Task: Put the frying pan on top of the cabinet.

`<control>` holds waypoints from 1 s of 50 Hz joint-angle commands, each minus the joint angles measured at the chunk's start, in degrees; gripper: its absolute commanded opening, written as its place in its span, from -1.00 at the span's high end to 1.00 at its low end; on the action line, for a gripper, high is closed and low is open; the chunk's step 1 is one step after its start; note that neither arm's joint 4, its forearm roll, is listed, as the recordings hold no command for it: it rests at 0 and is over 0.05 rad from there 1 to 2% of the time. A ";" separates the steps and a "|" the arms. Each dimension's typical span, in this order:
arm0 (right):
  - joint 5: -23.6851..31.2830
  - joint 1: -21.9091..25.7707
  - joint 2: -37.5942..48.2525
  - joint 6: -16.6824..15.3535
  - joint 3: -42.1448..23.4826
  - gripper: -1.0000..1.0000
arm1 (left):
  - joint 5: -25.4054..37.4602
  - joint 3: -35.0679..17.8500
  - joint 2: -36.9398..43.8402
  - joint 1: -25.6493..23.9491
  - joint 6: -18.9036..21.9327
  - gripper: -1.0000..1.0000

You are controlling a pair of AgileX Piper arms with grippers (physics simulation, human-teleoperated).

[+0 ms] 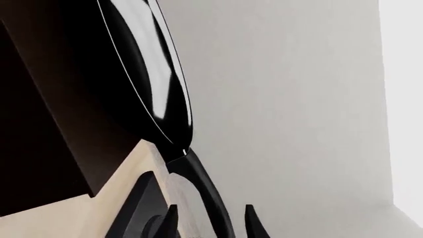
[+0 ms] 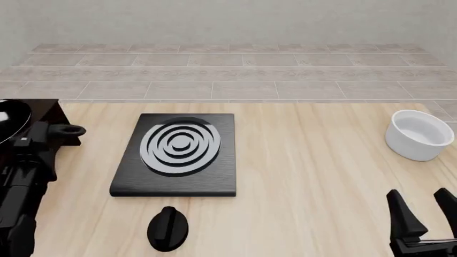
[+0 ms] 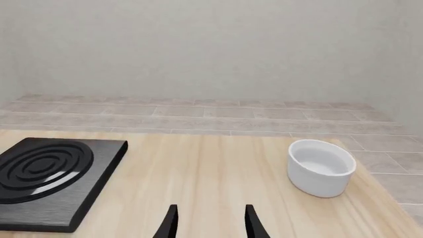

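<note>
**Pan rests at cabinet, left hand at its handle**

Pan point(image 2: 10, 119) sits at the far left edge of the front view, over the dark cabinet point(image 2: 44, 110), its looped handle point(image 2: 68, 129) jutting toward the stove plate point(image 2: 177, 154); in the left wrist view the left hand point(image 1: 208, 218) has its fingers spread either side of the handle, apparently not clamped. Right hand point(image 2: 423, 206) hovers open and empty over the worktop point(image 2: 314, 176) at lower right; a white bowl point(image 2: 419, 135) stands beyond it; a black knob point(image 2: 168, 228) lies just in front of the plate.
</note>
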 commanded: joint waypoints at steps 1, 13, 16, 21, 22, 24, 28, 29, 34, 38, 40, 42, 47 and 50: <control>-0.50 -0.01 0.53 -0.03 0.01 -1.00 | 0.80 3.49 -4.51 -0.80 -0.31 -1.00; -0.03 -0.24 0.12 0.01 0.01 -1.00 | 4.44 9.29 -13.76 -2.05 1.44 -1.00; -0.11 -0.06 0.20 -0.23 0.01 -1.00 | 7.05 10.39 -17.44 -2.03 1.69 -1.00; 0.14 0.07 -0.07 -0.48 0.00 -1.00 | 12.26 11.90 -24.56 -2.46 2.10 -1.00; 0.17 0.07 -0.09 -0.49 0.00 -1.00 | 13.43 12.15 -26.09 -2.76 2.01 -1.00; 0.31 0.12 -0.18 -0.58 0.00 -1.00 | 17.51 12.30 -30.64 -2.88 2.86 -1.00; 0.18 0.14 -0.03 -0.65 -0.02 -1.00 | 22.62 12.59 -35.93 -2.89 2.80 -1.00; 0.21 0.15 -0.04 -0.65 -0.03 -1.00 | 24.78 12.58 -38.25 -2.51 3.15 -1.00; 0.13 0.21 0.10 -0.60 -0.03 -1.00 | 31.39 12.58 -44.82 -2.81 3.46 -1.00; 0.10 0.16 0.08 -0.46 -0.07 -1.00 | 39.36 12.62 -53.18 -3.08 4.75 -1.00; 0.26 0.20 -0.11 -0.45 -0.10 -1.00 | 42.53 12.60 -56.33 -3.28 6.01 -1.00; 0.31 0.17 -0.21 -0.37 -0.11 -1.00 | 46.55 12.12 -60.11 -2.63 8.44 -1.00; 0.78 0.19 -0.80 -0.33 -0.10 -1.00 | 56.80 8.68 -67.40 -2.03 14.39 -1.00; 1.06 0.17 -1.20 -0.30 -0.05 -1.00 | 60.61 7.11 -69.84 -1.80 17.53 -1.00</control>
